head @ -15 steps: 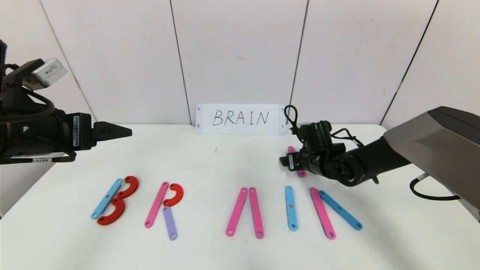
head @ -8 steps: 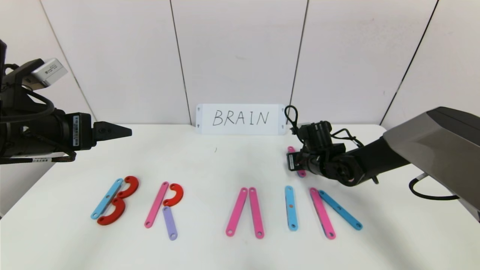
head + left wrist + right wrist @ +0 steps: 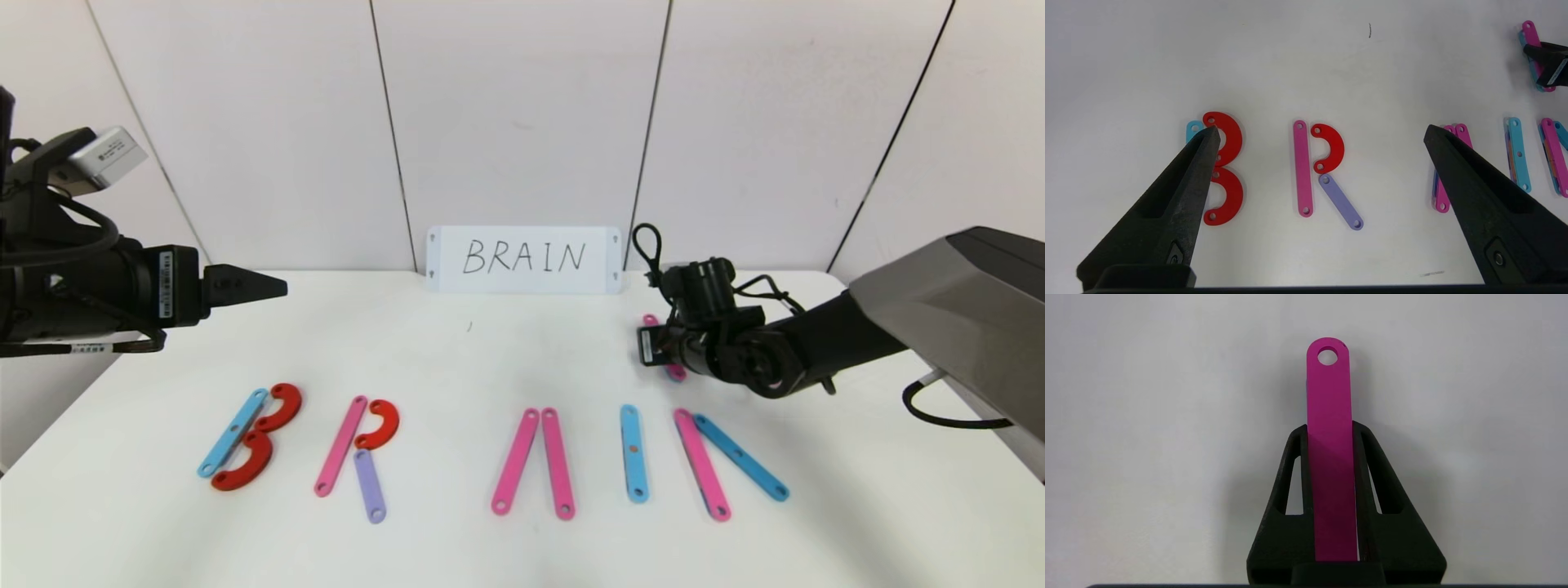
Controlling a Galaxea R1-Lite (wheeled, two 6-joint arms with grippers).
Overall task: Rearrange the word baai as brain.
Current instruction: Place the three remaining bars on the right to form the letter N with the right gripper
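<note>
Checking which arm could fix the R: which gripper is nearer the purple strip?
Left. The left gripper hovers open, behind and left of the purple strip; the right gripper is far to its right, shut on a pink strip.

The left arm is reaching in from the left edge of the head view, held level above the table; the left gripper [image 3: 273, 287] is pointing toward the middle of the scene, and in its own wrist view its two dark fingers [image 3: 1180, 183] are standing wide apart with nothing between them. The right arm is stretching in from the right side, bent low toward the far right part of the table; the right gripper [image 3: 1330, 433] is pinching a pink strip [image 3: 1329, 449] between its closed fingers [image 3: 1290, 486], one pressing on each long edge.
</note>
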